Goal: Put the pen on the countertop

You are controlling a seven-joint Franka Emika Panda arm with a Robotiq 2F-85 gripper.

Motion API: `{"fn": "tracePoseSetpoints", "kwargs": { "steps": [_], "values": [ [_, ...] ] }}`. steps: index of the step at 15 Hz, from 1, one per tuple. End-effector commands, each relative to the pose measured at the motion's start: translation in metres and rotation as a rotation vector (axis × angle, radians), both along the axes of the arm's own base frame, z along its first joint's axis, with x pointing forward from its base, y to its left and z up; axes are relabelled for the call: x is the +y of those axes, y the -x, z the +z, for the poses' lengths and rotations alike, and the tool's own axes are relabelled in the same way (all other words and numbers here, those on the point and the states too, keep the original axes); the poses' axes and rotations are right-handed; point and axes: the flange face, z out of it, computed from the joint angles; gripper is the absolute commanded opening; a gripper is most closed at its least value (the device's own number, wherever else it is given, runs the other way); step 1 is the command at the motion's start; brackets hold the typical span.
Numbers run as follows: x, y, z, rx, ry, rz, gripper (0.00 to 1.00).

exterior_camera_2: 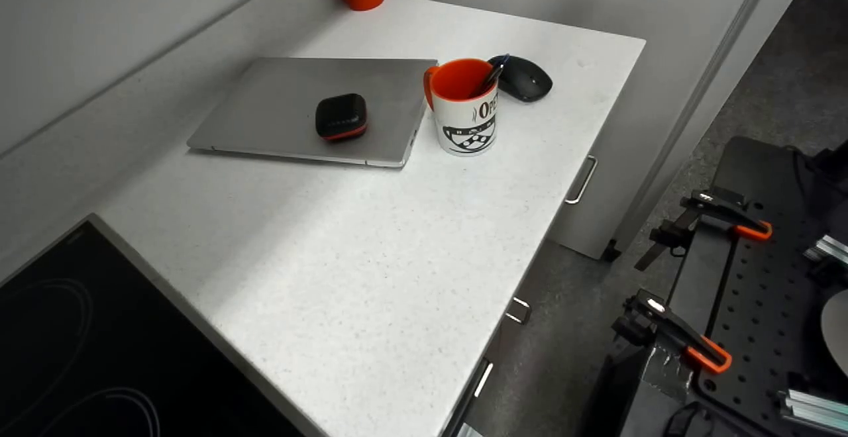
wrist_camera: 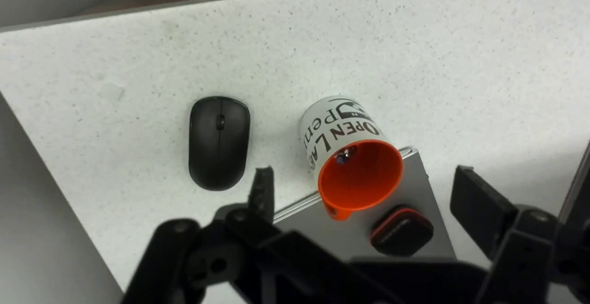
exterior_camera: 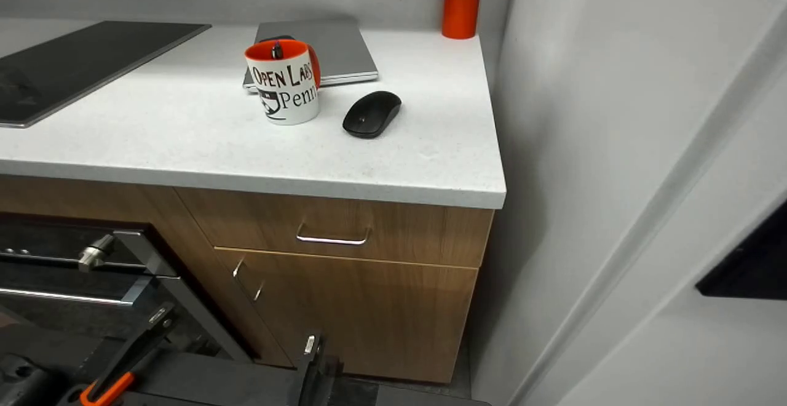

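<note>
While gripper (wrist_camera: 363,170) stands wide, pen (exterior_camera_2: 493,75) looks thin, dark, slanting inside mug (exterior_camera_2: 456,116), upper end poking out.

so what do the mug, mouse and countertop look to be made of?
Mug: likely glazed ceramic; smooth white wall, printed lettering, orange inside.
Mouse: probably black plastic, satin; soft sheen and a moulded-looking centre seam.
Countertop: white with fine speckles, fairly matte; engineered stone or laminate, can't tell which.
</note>
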Motion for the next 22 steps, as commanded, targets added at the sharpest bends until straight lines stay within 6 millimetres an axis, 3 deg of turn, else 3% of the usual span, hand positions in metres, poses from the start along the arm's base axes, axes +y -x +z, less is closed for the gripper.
{"fn": "tracePoseSetpoints", "kwargs": {
  "steps": [1,6,10,16,22],
  "values": [
    [0.000,-0.001,-0.002,0.009,0.000,0.000,1.00],
    [-0.002,-0.003,0.002,-0.025,-0.005,-0.008,1.00],
    [-0.010,-0.022,-0.031,0.002,-0.053,-0.053,1.00],
    [0.001,-0.046,-0.081,0.065,-0.149,-0.067,1.00],
    [0.002,-0.060,-0.098,0.064,-0.246,-0.081,1.00]
  ]
}}
